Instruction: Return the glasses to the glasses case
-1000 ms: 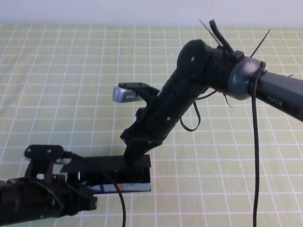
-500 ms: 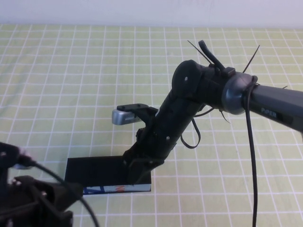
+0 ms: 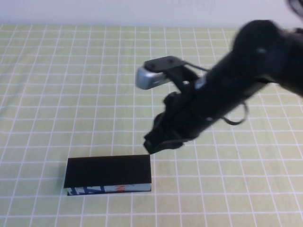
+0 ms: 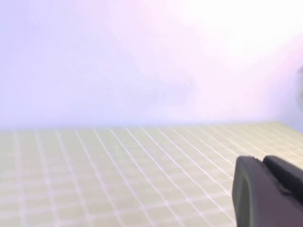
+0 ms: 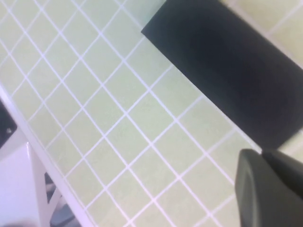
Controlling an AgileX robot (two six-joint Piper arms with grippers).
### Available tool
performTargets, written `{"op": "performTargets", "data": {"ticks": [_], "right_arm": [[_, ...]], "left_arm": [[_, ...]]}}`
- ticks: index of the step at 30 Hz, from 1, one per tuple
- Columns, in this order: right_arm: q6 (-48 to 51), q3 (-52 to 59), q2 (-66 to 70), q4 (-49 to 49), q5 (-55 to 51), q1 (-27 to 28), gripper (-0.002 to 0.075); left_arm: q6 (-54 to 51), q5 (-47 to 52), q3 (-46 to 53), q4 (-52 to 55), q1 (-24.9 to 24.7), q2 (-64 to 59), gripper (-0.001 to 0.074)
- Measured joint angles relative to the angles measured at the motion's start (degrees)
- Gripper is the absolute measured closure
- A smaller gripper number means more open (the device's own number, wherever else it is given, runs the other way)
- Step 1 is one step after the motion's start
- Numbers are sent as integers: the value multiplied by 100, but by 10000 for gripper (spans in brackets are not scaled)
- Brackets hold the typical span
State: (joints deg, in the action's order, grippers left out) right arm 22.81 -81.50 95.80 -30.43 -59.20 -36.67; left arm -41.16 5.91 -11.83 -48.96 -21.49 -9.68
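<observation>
The black glasses case (image 3: 108,170) lies shut near the table's front edge, its blue-white patterned side with an orange mark facing me. It also shows in the right wrist view (image 5: 227,71). The glasses are hidden. My right gripper (image 3: 150,145) hangs just above and beyond the case's right end, apart from it, fingers together and empty; it also shows in the right wrist view (image 5: 261,154). My left gripper (image 4: 263,161) is out of the high view. It shows only in the left wrist view, fingers together, over bare cloth.
A green checked cloth (image 3: 57,94) covers the table. The right arm, with its silver wrist camera (image 3: 150,78), reaches across the middle from the right. A pale wall (image 4: 142,56) stands behind the table.
The left arm has drawn back out of the high view. The right gripper has lifted off the case's lid and swung up to the right. The case now lies shut.
</observation>
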Motion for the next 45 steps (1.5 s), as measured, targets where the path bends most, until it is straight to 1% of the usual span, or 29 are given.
{"op": "performTargets", "data": {"ticks": [4, 6, 14, 18, 25, 28, 34, 41, 45], "right_arm": [[-467, 933, -1234, 229, 405, 0, 737], [-629, 1368, -1863, 279, 534, 0, 737], [-1246, 3032, -4145, 702, 1095, -2, 737], [-1483, 3776, -5302, 943, 1508, -2, 737], [-1556, 4902, -7019, 966, 2423, -2, 737], [-1568, 5363, -7409, 912, 2803, -2, 737], [-1568, 5941, -7543, 890, 2935, -2, 737], [-1591, 6037, -7543, 1402, 2988, -2, 737], [-1788, 6270, -7575, 1817, 3706, 40, 737]], "left_arm": [[-476, -198, 478, 136, 0, 784, 737], [-605, -222, 670, 159, 0, 988, 737], [-696, -151, 1280, 168, 0, 1023, 737], [-696, 55, 1330, 183, 0, 1034, 737], [-696, 128, 1330, 183, 0, 1034, 737], [-696, 128, 1330, 183, 0, 1034, 737], [-696, 140, 1330, 183, 0, 1034, 737], [-696, 152, 1330, 183, 0, 1034, 737], [-696, 152, 1330, 183, 0, 1034, 737]]}}
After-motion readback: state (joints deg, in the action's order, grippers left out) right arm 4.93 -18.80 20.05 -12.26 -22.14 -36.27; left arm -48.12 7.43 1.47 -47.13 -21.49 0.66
